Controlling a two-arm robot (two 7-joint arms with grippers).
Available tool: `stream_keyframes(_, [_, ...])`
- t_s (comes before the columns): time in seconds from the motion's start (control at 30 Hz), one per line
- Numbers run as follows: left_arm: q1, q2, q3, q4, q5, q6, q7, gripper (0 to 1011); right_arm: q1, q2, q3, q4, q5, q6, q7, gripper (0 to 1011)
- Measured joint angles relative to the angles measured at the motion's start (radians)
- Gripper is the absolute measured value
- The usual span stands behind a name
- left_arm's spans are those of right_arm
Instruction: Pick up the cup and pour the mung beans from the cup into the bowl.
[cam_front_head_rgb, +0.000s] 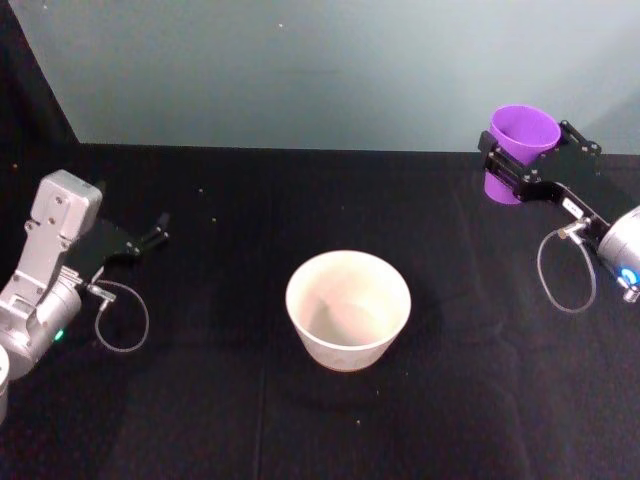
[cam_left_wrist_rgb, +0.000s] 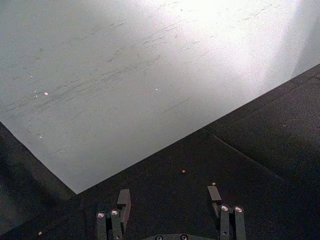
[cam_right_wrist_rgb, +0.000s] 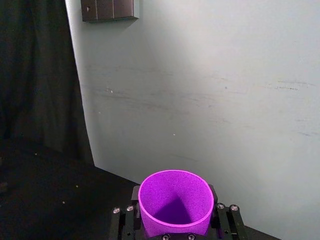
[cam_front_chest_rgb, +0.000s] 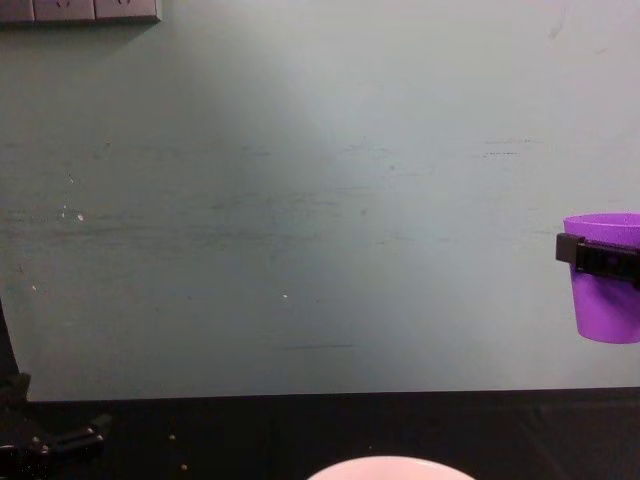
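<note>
The bowl (cam_front_head_rgb: 348, 308) stands upright near the middle of the black desk (cam_front_head_rgb: 220, 420), with bare cloth open on every side of it. Behind the bowl the desk runs back to a straight edge where it meets a pale grey-green wall (cam_front_head_rgb: 300, 70). At the left end of that edge, a black curtain hangs beside the wall, rising from the desk's far left corner. The bowl's mouth faces up and its inside shows a smooth pale bottom. In the chest view only the top of its rim (cam_front_chest_rgb: 390, 468) shows.

Well to the right of the bowl and farther back, close to the wall edge, the right pincer (cam_front_head_rgb: 528, 150) is clamped around the cup (cam_front_head_rgb: 520, 140), one black finger on each side of its upper wall. The cup (cam_front_chest_rgb: 605, 300) is upright and held clear of the desk, its base above the desk line in the chest view. Seen from the right wrist, the cup (cam_right_wrist_rgb: 175, 202) shows a purple inner wall and shadow at the bottom, so its contents cannot be made out.

Well to the left of the bowl, the left pincer (cam_front_head_rgb: 155, 232) sits low over the desk, its fingers spread wide (cam_left_wrist_rgb: 169, 195) with nothing between them. A few loose mung beans (cam_left_wrist_rgb: 183, 171) lie on the cloth just ahead of it
</note>
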Motion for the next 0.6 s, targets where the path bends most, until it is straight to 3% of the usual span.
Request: stream_keyframes(0.6, [0.000,0.000,0.000,0.000,0.000,0.000,0.000,1000,0.000,0.000,0.000,0.000,0.000,0.000,0.000,749])
